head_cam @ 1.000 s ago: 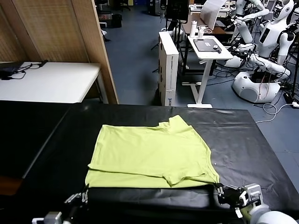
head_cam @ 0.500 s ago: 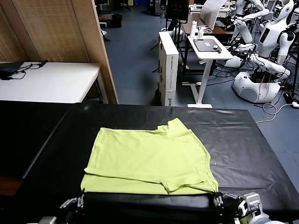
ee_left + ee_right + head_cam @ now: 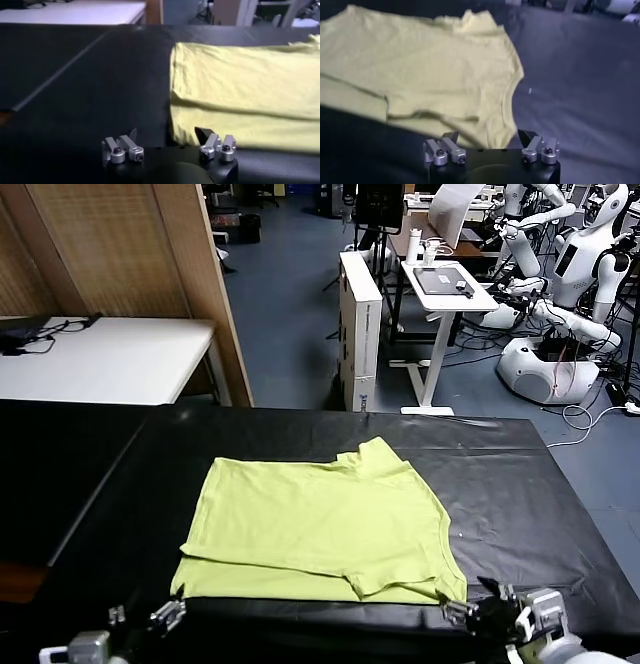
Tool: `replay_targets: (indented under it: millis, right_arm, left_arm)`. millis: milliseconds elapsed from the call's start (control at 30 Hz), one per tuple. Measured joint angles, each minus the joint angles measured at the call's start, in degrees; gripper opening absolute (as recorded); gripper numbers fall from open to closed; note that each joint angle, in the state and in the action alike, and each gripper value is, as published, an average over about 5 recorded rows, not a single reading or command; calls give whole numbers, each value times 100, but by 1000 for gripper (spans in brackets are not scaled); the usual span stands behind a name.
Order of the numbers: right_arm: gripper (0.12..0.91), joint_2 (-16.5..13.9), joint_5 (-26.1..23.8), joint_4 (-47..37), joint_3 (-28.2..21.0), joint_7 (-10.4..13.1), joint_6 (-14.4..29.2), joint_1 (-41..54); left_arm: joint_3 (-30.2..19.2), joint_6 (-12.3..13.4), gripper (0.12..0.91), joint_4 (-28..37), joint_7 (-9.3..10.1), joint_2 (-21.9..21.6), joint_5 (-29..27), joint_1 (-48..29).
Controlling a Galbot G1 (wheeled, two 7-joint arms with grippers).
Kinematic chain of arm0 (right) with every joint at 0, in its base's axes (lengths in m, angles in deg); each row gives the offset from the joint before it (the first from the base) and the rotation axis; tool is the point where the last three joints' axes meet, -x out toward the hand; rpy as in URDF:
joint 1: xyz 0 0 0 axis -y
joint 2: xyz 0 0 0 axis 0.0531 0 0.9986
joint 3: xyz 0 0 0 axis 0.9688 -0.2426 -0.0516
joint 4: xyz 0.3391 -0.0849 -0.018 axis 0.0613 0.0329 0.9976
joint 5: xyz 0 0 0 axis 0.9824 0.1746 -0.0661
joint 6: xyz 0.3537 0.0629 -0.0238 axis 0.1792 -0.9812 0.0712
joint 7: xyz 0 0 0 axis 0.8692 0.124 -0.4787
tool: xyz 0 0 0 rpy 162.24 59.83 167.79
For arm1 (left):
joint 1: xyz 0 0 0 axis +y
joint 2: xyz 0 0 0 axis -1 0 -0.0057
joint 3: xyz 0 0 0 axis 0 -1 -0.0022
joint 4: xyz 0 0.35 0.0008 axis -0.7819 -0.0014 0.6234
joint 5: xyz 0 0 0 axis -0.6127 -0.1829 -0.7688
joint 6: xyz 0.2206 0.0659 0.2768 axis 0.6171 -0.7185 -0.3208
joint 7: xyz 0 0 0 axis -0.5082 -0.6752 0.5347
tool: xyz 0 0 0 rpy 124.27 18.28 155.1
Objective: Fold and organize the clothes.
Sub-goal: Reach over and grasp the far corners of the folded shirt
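Black table (image 3: 520,484), folded T-shirt (image 3: 320,524), empty claws.

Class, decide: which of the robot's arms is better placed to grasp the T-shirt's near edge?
Right, probably. The right gripper, open, sits at the T-shirt's near corner; the left gripper, also open, sits just off its corner on the black table.

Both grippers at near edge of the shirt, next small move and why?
Probably lift both, still open, away from the hem they just released. The left gripper and right gripper are open, empty, at the T-shirt's two near corners; the shirt lies half-folded on the table.
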Motion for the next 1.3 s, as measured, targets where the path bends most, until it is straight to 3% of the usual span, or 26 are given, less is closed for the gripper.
replay_targets:
  millis: [267,433,733,967,1300]
  right_arm:
    - [907,243,-97,-1416,-1205,-147,0,2246]
    - [907,489,-233,-2336,-2040,-280,1,3448]
    - [907,966,-585,-3741,-3140,-443,0,4887]
    - [907,1196,-611,-4306,-3609,-482,0,5463]
    - [907,1308,-622,-4520,-3763,-482,0,5585]
  left_arm:
    - [-362,-232,907,699,-383,-236,540,-1392]
    - [-618,-503,907,1236,-281,-427,1029,-2273]
    - [-1084,-662,907,2402,-252,-889,1438,-3721]
    - [-1556,-799,907,3222,-395,-902,1404,-4559]
    - [-2003,-758,907,3699,-416,-843,1327,-5118]
